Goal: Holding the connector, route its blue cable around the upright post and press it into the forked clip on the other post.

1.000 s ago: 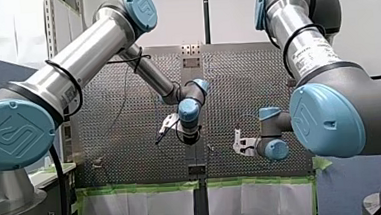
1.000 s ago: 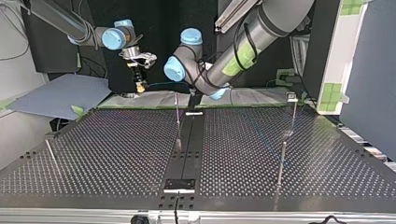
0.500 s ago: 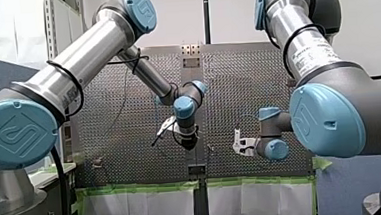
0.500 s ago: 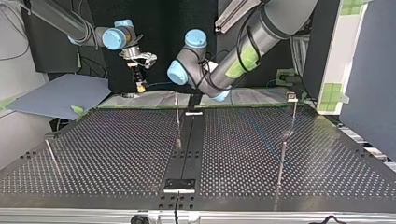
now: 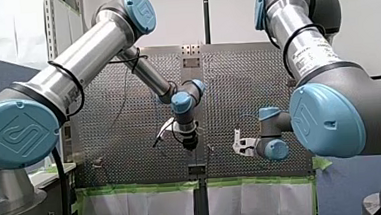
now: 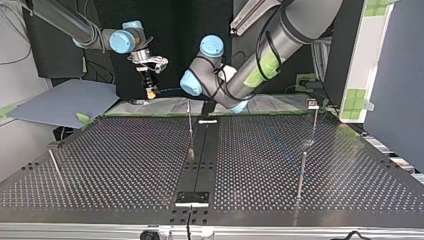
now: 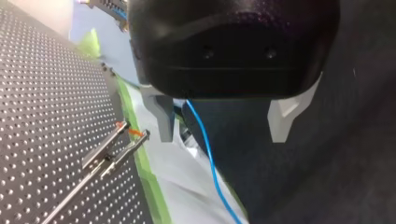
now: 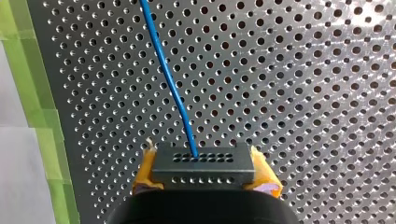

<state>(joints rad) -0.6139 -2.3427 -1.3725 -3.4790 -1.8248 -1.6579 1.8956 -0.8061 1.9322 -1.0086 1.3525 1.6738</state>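
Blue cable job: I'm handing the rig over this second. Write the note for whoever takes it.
Right gripper: shut, yellow pads clamped on the dark grey perforated connector block. The thin blue cable leaves the block's face and runs out over the perforated metal table.
Left gripper: open, holding nothing. The cable passes between its fingers, not pinched.
Forked metal clip: beside the left gripper, apart from the cable, with no cable in it.
Done: connector grasped.
Left: the whole routing, then the press into the clip.
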